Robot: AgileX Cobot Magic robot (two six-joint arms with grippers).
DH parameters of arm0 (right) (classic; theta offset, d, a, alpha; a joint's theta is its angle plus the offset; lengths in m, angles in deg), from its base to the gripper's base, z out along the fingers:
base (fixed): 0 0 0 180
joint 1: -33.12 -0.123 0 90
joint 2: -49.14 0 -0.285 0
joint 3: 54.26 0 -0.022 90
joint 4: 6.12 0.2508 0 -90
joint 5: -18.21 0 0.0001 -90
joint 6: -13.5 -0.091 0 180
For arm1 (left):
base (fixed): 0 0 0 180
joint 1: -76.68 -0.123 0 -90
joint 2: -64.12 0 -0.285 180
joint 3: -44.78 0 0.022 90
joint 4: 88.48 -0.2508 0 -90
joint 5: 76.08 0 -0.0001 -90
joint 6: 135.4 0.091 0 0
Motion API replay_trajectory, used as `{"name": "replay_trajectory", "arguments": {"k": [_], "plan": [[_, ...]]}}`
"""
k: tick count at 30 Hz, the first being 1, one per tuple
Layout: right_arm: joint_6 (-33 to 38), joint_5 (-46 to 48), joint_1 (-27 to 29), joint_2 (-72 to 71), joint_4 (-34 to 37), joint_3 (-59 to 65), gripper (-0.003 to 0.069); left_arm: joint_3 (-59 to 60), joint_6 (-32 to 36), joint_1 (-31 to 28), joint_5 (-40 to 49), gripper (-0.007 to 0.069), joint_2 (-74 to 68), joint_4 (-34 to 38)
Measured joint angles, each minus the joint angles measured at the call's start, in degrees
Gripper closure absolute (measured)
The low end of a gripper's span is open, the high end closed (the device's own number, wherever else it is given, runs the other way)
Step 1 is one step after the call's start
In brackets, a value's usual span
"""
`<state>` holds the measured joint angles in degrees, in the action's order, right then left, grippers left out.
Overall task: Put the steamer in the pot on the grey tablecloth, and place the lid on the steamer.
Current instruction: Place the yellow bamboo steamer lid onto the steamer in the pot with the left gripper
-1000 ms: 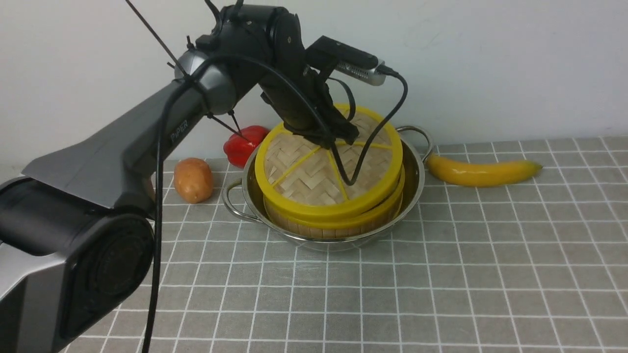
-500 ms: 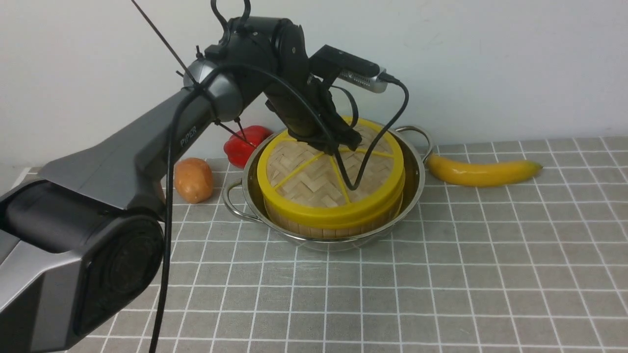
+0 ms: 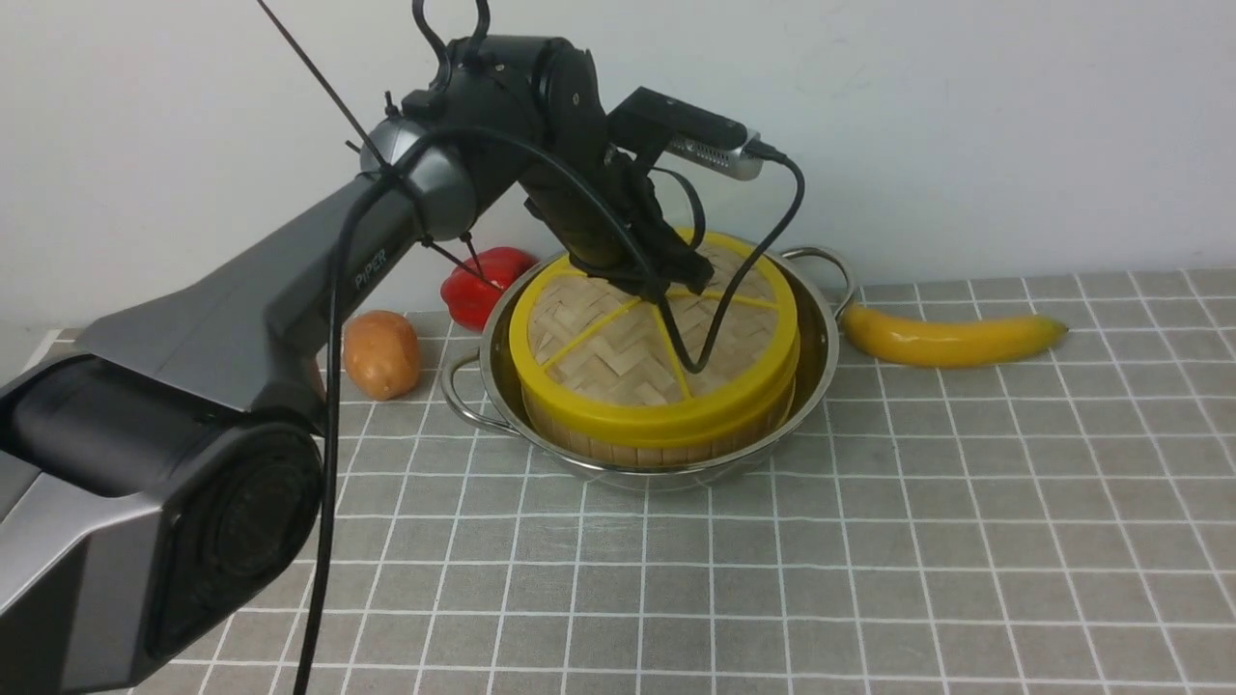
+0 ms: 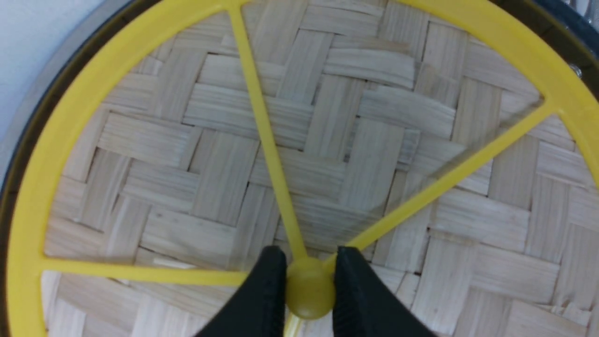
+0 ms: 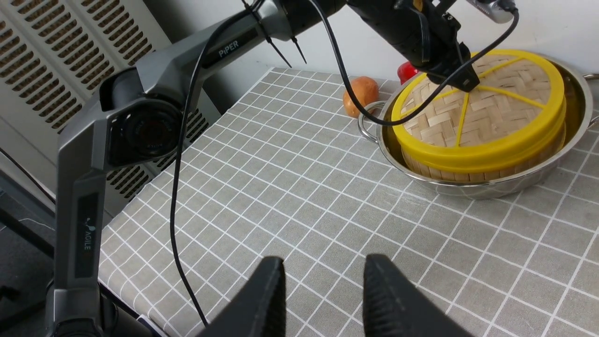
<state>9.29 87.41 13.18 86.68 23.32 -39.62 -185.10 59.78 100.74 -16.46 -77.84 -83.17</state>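
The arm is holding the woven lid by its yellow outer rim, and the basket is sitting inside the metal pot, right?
Not quite. The left gripper pinches the lid by the small yellow knob at its centre, where the spokes meet, not by the outer rim; the left wrist view shows this. The basket does sit inside the pot.

Steamer (image 3: 628, 452) inside hidden by lid (image 3: 618, 357) – wall vis.

Front view looks forward across the grey checked tabletop (image 3: 869, 541). Left wrist view hangs close above the flat woven yellow-rimmed bamboo lid (image 4: 365, 154). Right wrist view, farther back, shares lid and tabletop with the front.
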Motion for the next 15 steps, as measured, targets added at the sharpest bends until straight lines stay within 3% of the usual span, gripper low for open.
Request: {"name": "replay_trajectory", "arguments": {"k": [15], "plan": [[0.0, -0.5, 0.0, 0.0, -0.1, 0.0, 0.0407, 0.0, 0.0, 0.3, -0.6, 0.0508, 0.0, -0.9]]}}
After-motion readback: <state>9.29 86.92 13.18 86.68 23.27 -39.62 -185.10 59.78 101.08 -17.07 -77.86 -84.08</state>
